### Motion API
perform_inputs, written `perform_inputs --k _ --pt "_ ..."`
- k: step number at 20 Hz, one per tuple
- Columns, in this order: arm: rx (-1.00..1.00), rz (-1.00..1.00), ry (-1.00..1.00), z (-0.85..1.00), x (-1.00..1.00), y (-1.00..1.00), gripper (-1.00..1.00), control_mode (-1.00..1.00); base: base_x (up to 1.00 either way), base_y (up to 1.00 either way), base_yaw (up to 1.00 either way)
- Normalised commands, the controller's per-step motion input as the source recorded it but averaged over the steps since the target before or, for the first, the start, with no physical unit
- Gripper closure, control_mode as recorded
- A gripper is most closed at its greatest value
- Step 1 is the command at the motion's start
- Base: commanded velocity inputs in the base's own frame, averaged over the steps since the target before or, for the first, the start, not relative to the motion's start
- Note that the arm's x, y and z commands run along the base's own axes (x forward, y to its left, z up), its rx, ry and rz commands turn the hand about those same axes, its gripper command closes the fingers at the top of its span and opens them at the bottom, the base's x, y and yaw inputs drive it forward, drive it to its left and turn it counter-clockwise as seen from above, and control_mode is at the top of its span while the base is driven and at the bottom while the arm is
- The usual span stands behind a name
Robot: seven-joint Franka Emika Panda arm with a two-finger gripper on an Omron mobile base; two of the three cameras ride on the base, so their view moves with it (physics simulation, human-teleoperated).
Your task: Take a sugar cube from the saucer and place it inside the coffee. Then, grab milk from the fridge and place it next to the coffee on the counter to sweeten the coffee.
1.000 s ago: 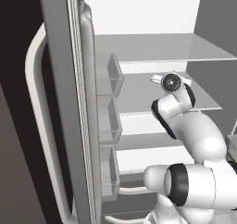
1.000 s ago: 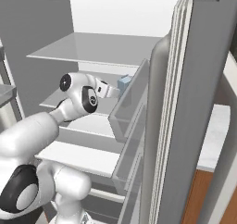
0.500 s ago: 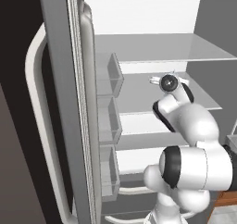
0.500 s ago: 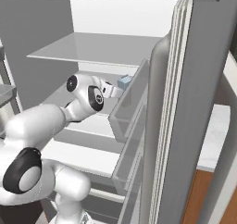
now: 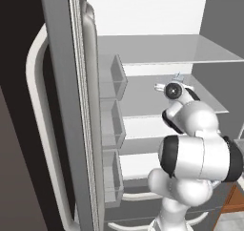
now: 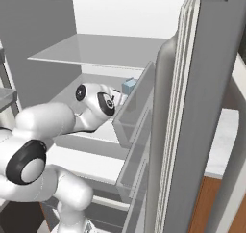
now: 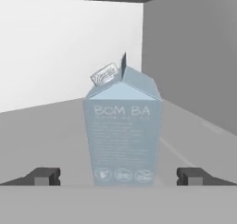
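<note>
The milk (image 7: 122,135), a pale blue-grey gable-top carton, stands upright on the middle shelf (image 5: 143,99) of the open fridge (image 5: 62,106). In the hand view it sits straight ahead, centred between my two fingertips (image 7: 44,176). My gripper (image 7: 118,177) is open and just short of the carton, touching nothing. From the right base view the carton's top (image 6: 129,86) peeks out beyond my hand, close to the door bins. The coffee, saucer and sugar cube are out of view.
Clear door bins (image 6: 137,116) hang on the open right door, close beside my wrist. A glass shelf (image 5: 167,48) spans above the hand. The left door's curved pale handle (image 5: 35,130) stands at the left. A strip of counter (image 6: 225,140) lies past the right door.
My hand has edged slightly deeper onto the shelf toward the milk, and the elbow has swung up behind it. The jaws have stayed open.
</note>
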Motion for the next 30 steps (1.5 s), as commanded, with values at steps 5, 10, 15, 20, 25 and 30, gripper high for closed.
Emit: perform_inputs --k 5,10,15,20,25,30 --pt "0.00 0.00 0.00 -0.04 0.20 -0.09 -1.00 -1.00 0.00 0.00 0.00" --pt "0.00 0.00 0.00 -0.03 0.19 -0.19 -1.00 -1.00 0.00 0.00 0.00" --pt "0.00 -0.01 0.00 0.00 0.15 -0.16 -1.00 -1.00 0.00 0.00 0.00" --pt "0.00 0.00 0.02 -0.09 0.08 0.00 -1.00 -1.00 0.00 0.00 0.00" --pt "-0.02 0.00 0.03 -0.15 0.06 0.00 1.00 -1.00 0.00 0.00 0.00" --pt "0.00 0.00 0.00 -0.02 0.00 0.00 1.00 -1.00 0.00 0.00 0.00"
